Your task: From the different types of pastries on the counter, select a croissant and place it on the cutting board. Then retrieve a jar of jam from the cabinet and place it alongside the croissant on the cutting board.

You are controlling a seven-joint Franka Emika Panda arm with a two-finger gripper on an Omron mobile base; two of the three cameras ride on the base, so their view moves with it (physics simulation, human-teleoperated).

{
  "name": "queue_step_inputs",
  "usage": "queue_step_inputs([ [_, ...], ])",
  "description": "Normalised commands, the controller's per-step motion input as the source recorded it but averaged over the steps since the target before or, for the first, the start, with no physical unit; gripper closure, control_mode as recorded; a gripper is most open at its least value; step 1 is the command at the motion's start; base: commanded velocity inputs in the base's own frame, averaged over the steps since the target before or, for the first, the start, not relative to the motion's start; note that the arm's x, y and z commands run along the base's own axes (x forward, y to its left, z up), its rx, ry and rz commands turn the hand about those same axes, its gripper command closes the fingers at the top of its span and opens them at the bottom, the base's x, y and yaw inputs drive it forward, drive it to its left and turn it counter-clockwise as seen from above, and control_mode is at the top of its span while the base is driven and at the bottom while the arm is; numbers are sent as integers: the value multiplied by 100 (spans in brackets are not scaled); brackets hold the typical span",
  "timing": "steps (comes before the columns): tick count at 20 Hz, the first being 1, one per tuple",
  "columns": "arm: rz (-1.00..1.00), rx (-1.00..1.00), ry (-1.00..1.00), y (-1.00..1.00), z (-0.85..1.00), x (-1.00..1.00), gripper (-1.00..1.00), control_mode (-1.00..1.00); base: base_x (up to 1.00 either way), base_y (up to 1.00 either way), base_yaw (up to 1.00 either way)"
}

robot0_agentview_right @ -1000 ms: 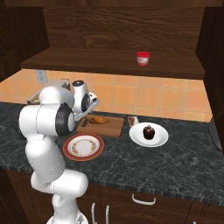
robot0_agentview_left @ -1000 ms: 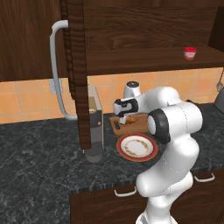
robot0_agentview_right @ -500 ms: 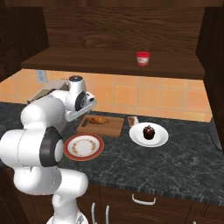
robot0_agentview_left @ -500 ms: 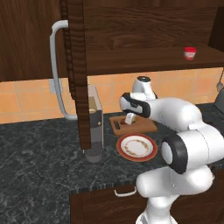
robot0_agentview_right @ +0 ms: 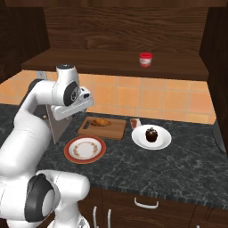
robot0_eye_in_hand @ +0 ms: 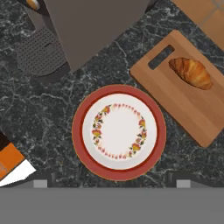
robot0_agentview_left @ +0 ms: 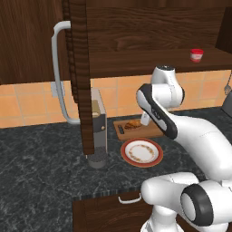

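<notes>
Croissant is down; the jar comes next.
The croissant (robot0_eye_in_hand: 191,72) lies on the cutting board (robot0_eye_in_hand: 188,105), and the tool (robot0_eye_in_hand: 113,183) hangs open and empty above the red-rimmed plate (robot0_eye_in_hand: 119,132). Rise clear of the board, then approach the jar of jam (robot0_agentview_right: 145,59) on the cabinet shelf (robot0_agentview_right: 111,62) level and centred.

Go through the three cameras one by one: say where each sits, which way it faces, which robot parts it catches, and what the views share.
Left base view: behind the arm's left, facing the counter and open cabinet; the arm rises at lower right.
Right base view: behind the arm's right, facing the same wall; the arm rises at lower left.
Hand view: looks straight down on the counter; the open gripper shows its fingertips.
Shared: croissant on the cutting board, red-rimmed plate.
</notes>
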Motion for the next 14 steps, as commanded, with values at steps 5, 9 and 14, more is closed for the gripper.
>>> queue_step_inputs([
  [5, -19, 0, 12, -30, 99, -86, -100, -100, 0, 0, 0],
  [9, -5, -3, -11, -3, 5, -9, -100, -100, 0, 0, 0],
  [14, -23, -29, -50, 0, 61, 0, -100, -100, 0, 0, 0],
])
